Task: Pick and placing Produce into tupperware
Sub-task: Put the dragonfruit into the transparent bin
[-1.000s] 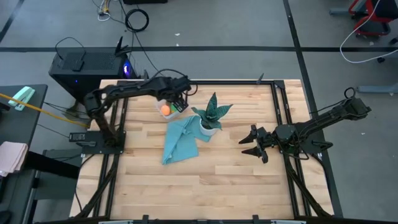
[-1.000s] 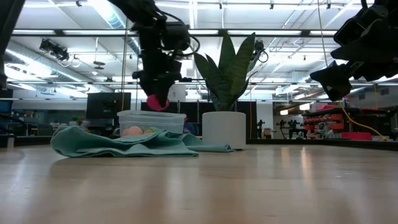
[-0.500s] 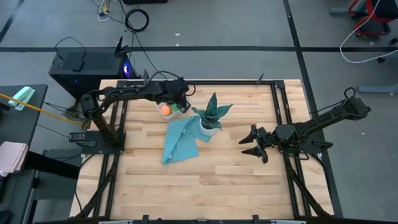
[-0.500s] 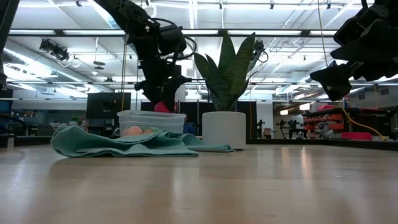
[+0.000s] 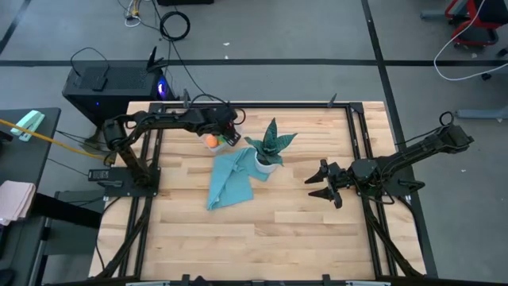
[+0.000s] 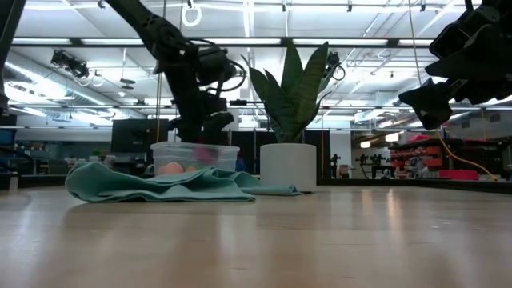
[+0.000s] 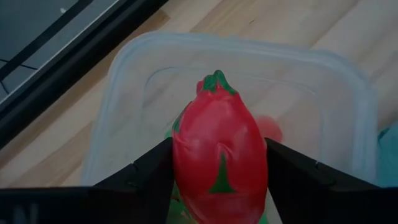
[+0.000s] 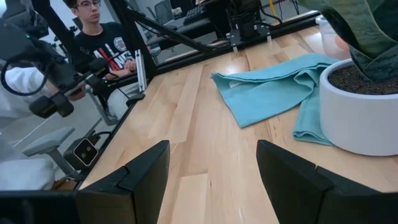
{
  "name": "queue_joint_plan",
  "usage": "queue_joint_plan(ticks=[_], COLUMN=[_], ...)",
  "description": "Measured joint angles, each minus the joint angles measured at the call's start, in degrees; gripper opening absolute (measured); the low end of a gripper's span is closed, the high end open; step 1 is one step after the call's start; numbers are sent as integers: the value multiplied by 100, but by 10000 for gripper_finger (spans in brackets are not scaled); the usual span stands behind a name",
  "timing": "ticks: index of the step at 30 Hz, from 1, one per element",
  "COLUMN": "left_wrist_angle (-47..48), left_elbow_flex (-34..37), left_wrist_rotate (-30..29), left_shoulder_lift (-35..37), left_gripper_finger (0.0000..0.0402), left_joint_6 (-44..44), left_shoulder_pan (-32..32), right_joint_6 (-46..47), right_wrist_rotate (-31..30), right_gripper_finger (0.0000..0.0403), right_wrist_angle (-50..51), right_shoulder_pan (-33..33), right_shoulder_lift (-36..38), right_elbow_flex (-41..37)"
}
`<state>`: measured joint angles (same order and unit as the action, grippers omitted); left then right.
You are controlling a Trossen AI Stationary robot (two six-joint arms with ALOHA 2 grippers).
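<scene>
Over clear rounded tupperware [image 7: 348, 112] | left pincer [image 7: 217, 180] clamps glossy red produce [image 7: 217, 155] | right pincer [image 8: 211, 180] spread, empty

Robotics lab or open workshop hall. Butcher-block bench [image 5: 270, 230] in a black metal frame, standing on grey concrete floor [image 5: 317, 32] marked with dark tape lines. Loose cables [image 5: 171, 24] and a black PC tower [image 5: 107, 83] with a blue light sit behind the bench. Low view: exposed ceiling with strip lights [image 6: 360, 32], monitors and equipment racks far back, probably more workstations. A seated person [image 8: 99, 37] is beside the rig.
</scene>
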<state>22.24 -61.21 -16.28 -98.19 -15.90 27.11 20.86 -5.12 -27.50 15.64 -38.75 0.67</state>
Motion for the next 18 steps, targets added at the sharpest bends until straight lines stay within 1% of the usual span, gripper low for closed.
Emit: queue_joint_plan(ticks=[4, 11, 18], left_wrist_angle=[-55, -79, -87], left_elbow_flex=[95, 101, 101], left_wrist_rotate=[-13, -4, 0], left_shoulder_lift=[0, 0, -2], left_gripper_finger=[225, 242, 237], left_joint_6=[9, 21, 53], left_shoulder_pan=[13, 9, 11], right_joint_6=[0, 0, 0], right_wrist_rotate=[-1, -1, -1], right_gripper_finger=[246, 246, 246], right_wrist_angle=[2, 2, 2], right_shoulder_pan=[0, 0, 0], right_shoulder_lift=[1, 1, -1], right_elbow_flex=[-1, 1, -1])
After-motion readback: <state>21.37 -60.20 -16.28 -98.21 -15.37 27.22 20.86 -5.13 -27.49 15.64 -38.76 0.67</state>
